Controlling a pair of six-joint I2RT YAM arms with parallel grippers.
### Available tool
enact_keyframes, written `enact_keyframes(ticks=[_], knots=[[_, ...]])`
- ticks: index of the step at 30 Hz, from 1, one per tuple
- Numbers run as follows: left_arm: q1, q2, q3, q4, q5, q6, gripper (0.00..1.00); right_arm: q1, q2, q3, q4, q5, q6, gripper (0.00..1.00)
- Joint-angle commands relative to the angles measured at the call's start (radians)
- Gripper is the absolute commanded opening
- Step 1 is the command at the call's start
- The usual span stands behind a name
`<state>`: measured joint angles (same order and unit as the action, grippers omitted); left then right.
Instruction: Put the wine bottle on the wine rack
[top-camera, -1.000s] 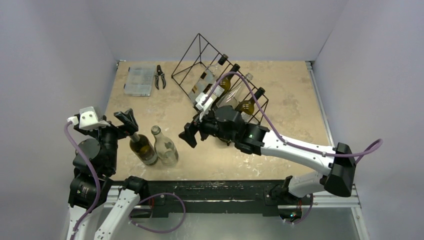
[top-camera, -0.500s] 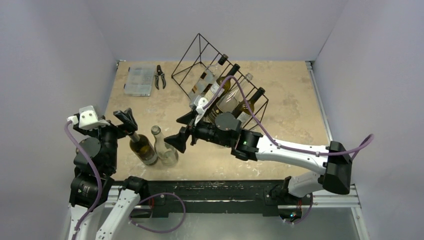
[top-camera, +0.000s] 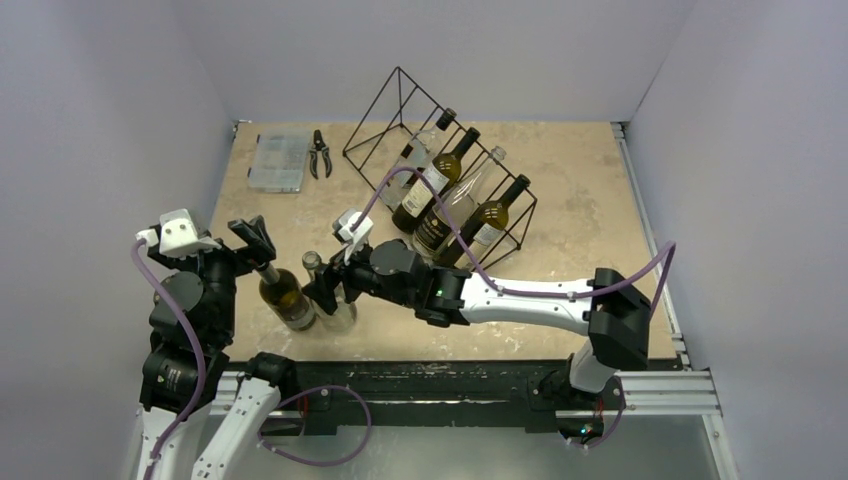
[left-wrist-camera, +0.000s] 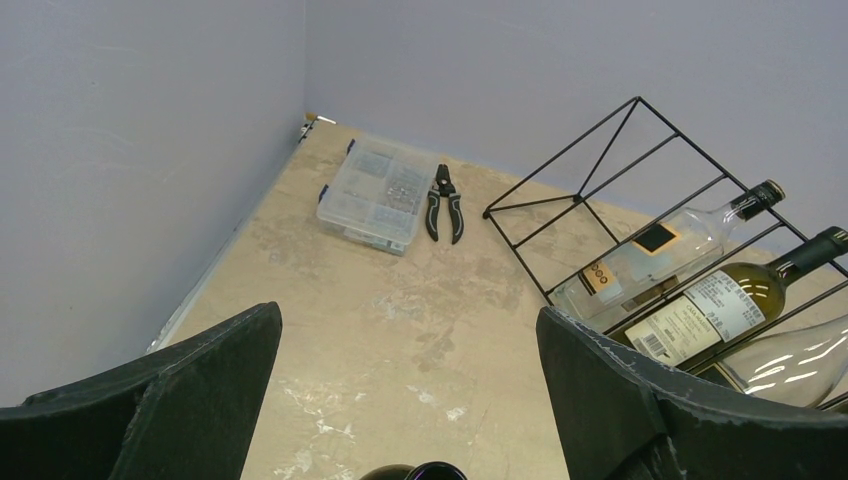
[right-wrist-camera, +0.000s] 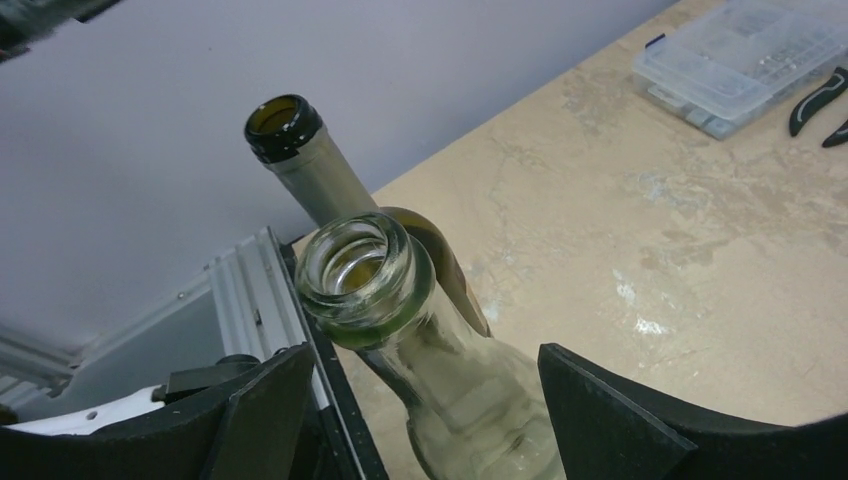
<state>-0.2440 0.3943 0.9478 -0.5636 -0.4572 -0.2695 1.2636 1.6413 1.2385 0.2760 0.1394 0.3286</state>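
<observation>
I see glossy glass on the clear bottle (right-wrist-camera: 450, 400) and the dark bottle (right-wrist-camera: 300, 160); the tabletop (right-wrist-camera: 700, 250) looks matt, mottled stone; the wine rack (top-camera: 372, 110) is thin black wire.

Left wrist: dark bottle (left-wrist-camera: 420, 470) clipped at 6 o'clock. Right wrist: pliers (right-wrist-camera: 818, 108) cut at 3 o'clock, clear bottle (right-wrist-camera: 455, 400) at 6.

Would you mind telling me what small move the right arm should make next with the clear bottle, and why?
Probably close the right pincer on the neck of the clear bottle. The right wrist view shows that neck between the open fingers, a gap on each side, so nothing is gripped yet and lifting would leave the bottle behind.
</observation>
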Motion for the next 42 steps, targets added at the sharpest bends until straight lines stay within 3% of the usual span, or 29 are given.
enact_keyframes(ticks=[1,21,34,42], knots=[[0.006,-0.005,0.018,0.015,0.000,-0.006,1.00,0.012,0.032,0.078,-0.027,0.081,0.012,0.85],[0.006,-0.021,0.022,0.012,0.019,-0.013,1.00,0.106,0.171,0.147,0.017,0.299,-0.107,0.64],[0.006,-0.005,0.025,0.009,0.022,-0.012,1.00,0.106,0.215,0.169,0.049,0.359,-0.148,0.64],[0.006,-0.012,0.021,0.011,0.014,-0.010,1.00,0.106,0.215,0.164,0.063,0.378,-0.155,0.37]])
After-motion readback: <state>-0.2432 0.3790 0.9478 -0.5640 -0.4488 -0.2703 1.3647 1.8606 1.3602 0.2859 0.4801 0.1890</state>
